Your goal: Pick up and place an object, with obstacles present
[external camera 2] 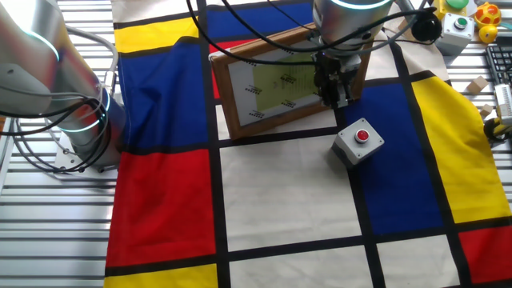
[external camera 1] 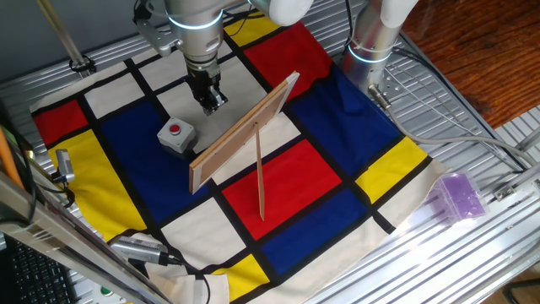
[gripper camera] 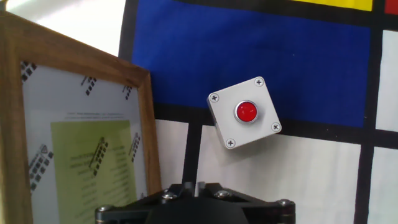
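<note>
Gripper hangs above the cloth, empty; its jaws are almost closed. Box w/ red button sits on the cloth just beside it, on the side away from the board, turned diagonal to the grid; a short lateral shift, then descent, looks needed.

Button box: matt grey casing, glossy red button, metal corner screws. Beside it, picture frame: grained wood, printed paper insert. Under it, tablecloth: matt woven cloth. Gripper: black, semi-gloss.
</note>
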